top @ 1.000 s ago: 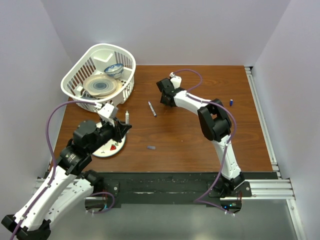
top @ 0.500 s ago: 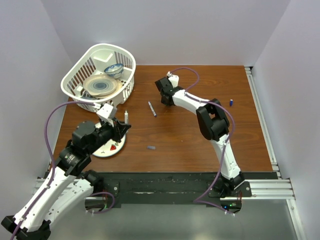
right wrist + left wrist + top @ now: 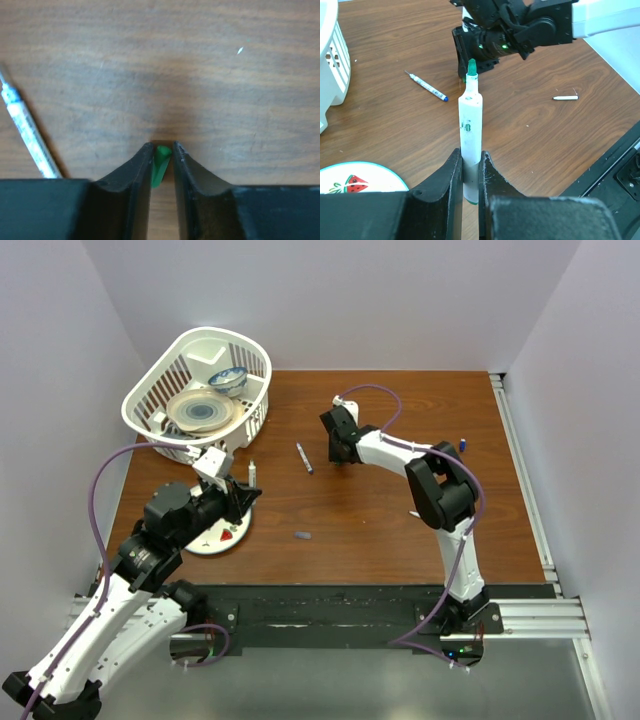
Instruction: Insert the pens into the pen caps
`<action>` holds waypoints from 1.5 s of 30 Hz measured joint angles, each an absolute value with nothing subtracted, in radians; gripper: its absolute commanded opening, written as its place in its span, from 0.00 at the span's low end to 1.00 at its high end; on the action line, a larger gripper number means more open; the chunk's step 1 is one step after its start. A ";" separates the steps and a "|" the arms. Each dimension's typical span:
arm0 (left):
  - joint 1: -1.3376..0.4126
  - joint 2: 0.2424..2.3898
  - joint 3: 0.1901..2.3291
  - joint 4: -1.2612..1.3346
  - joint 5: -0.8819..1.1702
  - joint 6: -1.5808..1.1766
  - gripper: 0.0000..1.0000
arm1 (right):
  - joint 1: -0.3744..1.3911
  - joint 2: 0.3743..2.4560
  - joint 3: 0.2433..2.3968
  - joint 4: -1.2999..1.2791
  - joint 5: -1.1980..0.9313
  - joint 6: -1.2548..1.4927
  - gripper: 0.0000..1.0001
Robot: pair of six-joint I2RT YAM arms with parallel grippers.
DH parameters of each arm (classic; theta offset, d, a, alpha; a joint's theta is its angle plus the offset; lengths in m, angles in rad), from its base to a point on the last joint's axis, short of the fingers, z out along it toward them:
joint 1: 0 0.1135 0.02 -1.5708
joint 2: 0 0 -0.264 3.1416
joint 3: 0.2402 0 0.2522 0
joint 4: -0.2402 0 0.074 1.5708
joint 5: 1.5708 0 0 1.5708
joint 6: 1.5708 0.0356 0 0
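Note:
My left gripper (image 3: 249,490) (image 3: 469,152) is shut on a white pen (image 3: 470,117) with a green tip, held upright above the table; the pen also shows in the top view (image 3: 254,473). My right gripper (image 3: 341,457) (image 3: 161,146) is down at the table with its fingers part open around the green cap (image 3: 160,164). A second white pen (image 3: 303,457) (image 3: 426,86) (image 3: 27,132) with a blue tip lies flat left of the right gripper. The grey-purple cap (image 3: 302,535) (image 3: 565,97) lies mid-table. The blue cap (image 3: 463,445) lies far right. A third pen lies by my right arm.
A white basket (image 3: 255,425) holding dishes stands at the back left. A white plate (image 3: 212,543) with a strawberry print lies under my left arm. A metal rail (image 3: 520,470) runs along the table's right edge.
My right gripper has moved a little toward the near side, low over the table at the green cap. My left gripper with the pen has barely moved.

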State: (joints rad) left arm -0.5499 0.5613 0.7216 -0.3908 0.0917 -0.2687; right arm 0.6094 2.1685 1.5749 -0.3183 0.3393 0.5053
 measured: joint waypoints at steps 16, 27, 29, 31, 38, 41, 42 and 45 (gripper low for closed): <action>-0.550 0.561 0.722 -0.391 0.070 -0.269 0.00 | 0.618 2.142 1.557 -0.377 0.313 0.511 0.31; -0.550 0.554 0.722 -0.391 0.070 -0.269 0.00 | 0.657 2.191 1.650 -0.480 0.412 0.487 0.20; -0.550 0.547 0.722 -0.391 0.070 -0.269 0.00 | 0.671 2.215 1.688 -0.507 0.431 0.481 0.13; -0.550 0.541 0.722 -0.391 0.069 -0.269 0.00 | 0.683 2.237 1.728 -0.529 0.440 0.479 0.03; -0.550 0.567 0.723 -0.378 0.105 -0.270 0.00 | 0.691 2.196 1.649 -0.483 0.453 0.454 0.00; -0.550 0.674 0.768 -0.382 0.168 -0.276 0.00 | 0.690 2.031 1.385 -0.376 0.445 0.448 0.00; -0.550 0.711 0.788 -0.377 0.181 -0.278 0.00 | 0.690 1.963 1.288 -0.354 0.442 0.451 0.00; -0.550 0.840 0.847 -0.324 0.231 -0.304 0.00 | 0.686 1.815 1.097 -0.335 0.422 0.464 0.00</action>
